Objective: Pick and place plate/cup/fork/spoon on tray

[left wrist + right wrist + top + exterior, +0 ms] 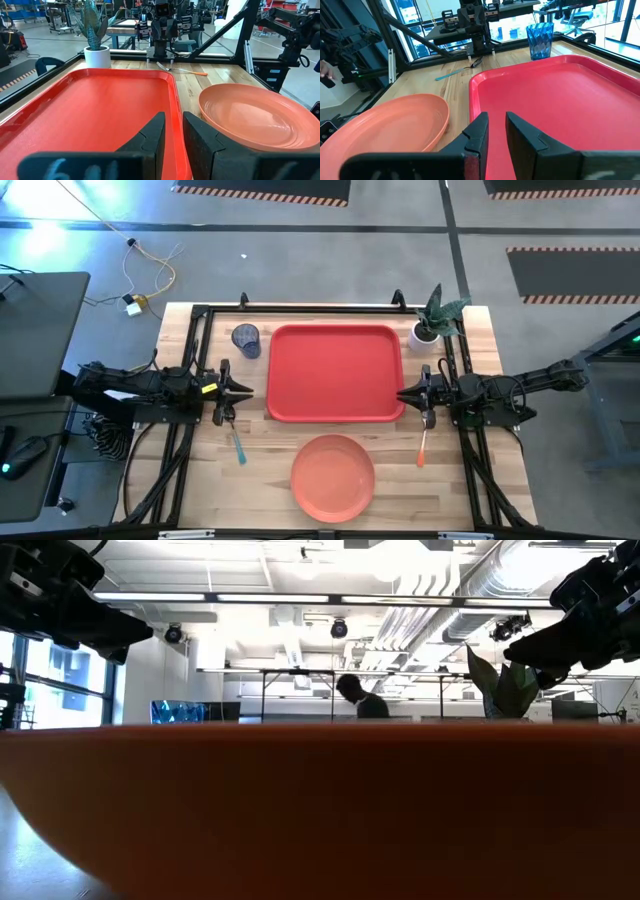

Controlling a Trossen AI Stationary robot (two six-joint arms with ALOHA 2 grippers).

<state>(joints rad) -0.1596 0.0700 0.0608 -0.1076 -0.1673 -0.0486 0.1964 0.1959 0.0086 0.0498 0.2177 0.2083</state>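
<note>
The red tray [335, 373] lies mid-table, bare inside. The salmon-orange plate [333, 477] rests on the wood just nearer than it and fills the low view [320, 810]. The blue cup [246, 340] stands upright off the tray's far left corner. The teal-handled spoon [238, 442] lies left of the plate. The orange-handled fork [423, 445] lies right of it. My left gripper [245, 392] hovers at the tray's left edge, my right gripper [405, 394] at its right edge. Both point inward, open by a narrow gap, and are empty.
A white pot with a green plant [430, 328] stands off the tray's far right corner. Black frame rails run along the table's left, right and far sides. A person shows far off in the room [360, 700]. Bare wood lies either side of the plate.
</note>
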